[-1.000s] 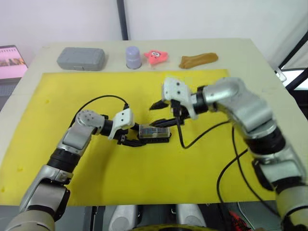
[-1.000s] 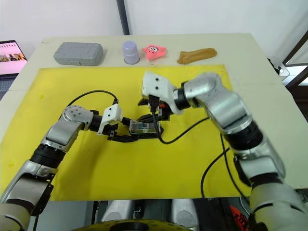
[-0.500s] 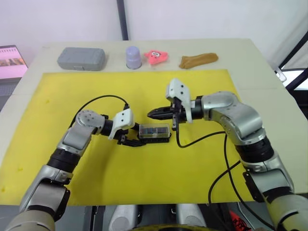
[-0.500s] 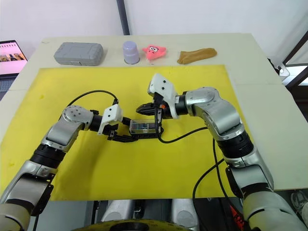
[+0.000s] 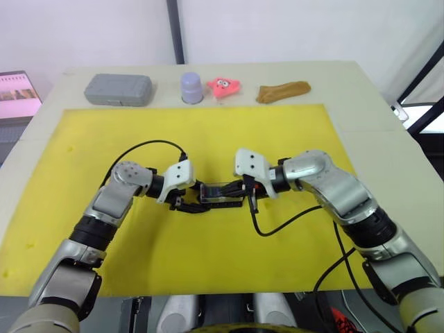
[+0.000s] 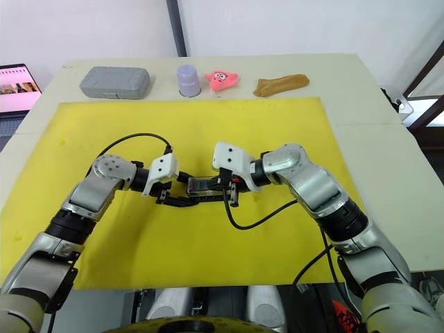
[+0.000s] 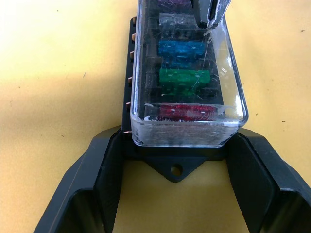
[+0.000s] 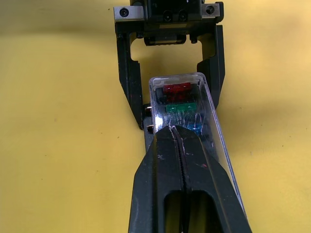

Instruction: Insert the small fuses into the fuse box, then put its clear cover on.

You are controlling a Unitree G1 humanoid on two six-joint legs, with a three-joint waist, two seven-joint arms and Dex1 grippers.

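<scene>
Laptop screen [image 5: 17, 84] at the 10 o'clock edge of the head view, off the counter [image 5: 361, 104]. Grey case [image 5: 118, 89] at 11 o'clock on the counter's far strip, then lavender cup [image 5: 192, 87], pink star-shaped toy [image 5: 224, 86] and brown lumpy piece [image 5: 283, 91] toward 1 o'clock, all beyond the yellow mat [image 5: 208, 132].

Left end effector [image 5: 191, 205] near mat centre, coming in from 9 o'clock; fingers [image 7: 97, 184] spread wide, one on each side of the near end of the fuse box [image 5: 223, 201], clamping it. The pads touch the box sides.

Fuse box lying flat on the mat at centre, long axis running 9 to 3 o'clock, between the two end effectors. Clear cover [image 7: 189, 73] seated on top of it, over the fuses. Small fuses visible through the cover in a row: red [image 7: 187, 111] nearest the left end effector, then green [image 7: 184, 77], blue [image 7: 182, 48], clear-grey [image 7: 177, 20] and a sliver of purple [image 7: 170, 3].

Right end effector [image 8: 176, 132] reaching in from 3 o'clock, fingers pressed together with nothing between them, tips resting on top of the clear cover partway along its length, just past the green fuse. Black cable [image 5: 291, 218] looping on the mat beneath the right forearm.
</scene>
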